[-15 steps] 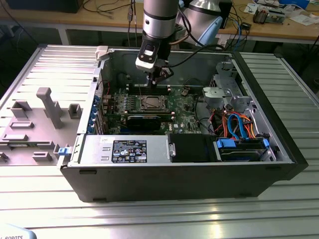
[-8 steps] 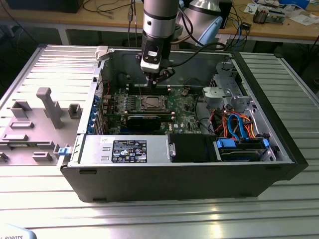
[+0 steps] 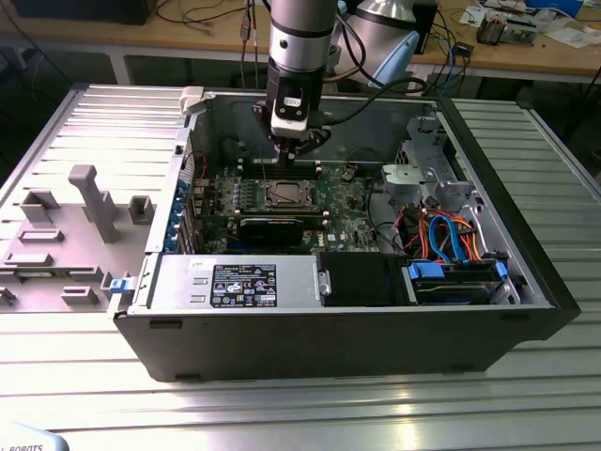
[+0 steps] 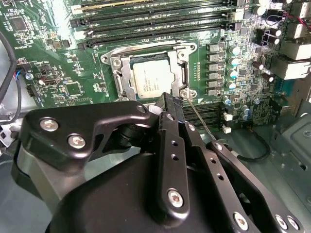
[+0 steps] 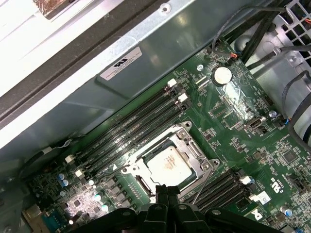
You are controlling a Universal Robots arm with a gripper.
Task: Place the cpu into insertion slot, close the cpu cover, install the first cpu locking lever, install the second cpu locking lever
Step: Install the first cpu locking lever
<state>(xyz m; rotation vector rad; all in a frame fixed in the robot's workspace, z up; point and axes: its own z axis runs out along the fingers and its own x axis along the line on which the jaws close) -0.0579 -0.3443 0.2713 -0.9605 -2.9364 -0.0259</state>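
Exterior view, computer case (image 3: 329,343): stood open on a ribbed metal worktop (image 3: 282,404).
Arm (image 3: 302,38): reached down into the case from above.
End effector (image 3: 286,158): hung just above the green motherboard (image 3: 347,202), close over the socket.
cpu (image 3: 285,194): lay in the socket near the middle of the board.
Grey fixture tray (image 3: 56,244): lay on the worktop at the exterior view's left, beside the case.
Blue cables (image 3: 451,235): bunched inside the case toward the exterior view's right.

Second wrist view, cpu (image 4: 151,80): sat flat in the socket, silver-grey top up.
cpu cover (image 4: 124,80): lay down flat around the cpu, with the chip showing through its window.
End effector (image 4: 171,99): black fingers pressed together, nothing seen between them, tip just beside one socket corner.
Locking lever (image 4: 199,116): thin wire, ran slantwise away from that corner over dark slots; contact with the fingers could not be told.

First wrist view, cpu (image 5: 168,164): framed by the cpu cover (image 5: 193,149).
End effector (image 5: 168,190): fingers together at the socket's edge.
Locking lever (image 5: 204,182): slanted outward just beside the fingers.
Memory slots (image 5: 131,131): ran parallel beside the socket.
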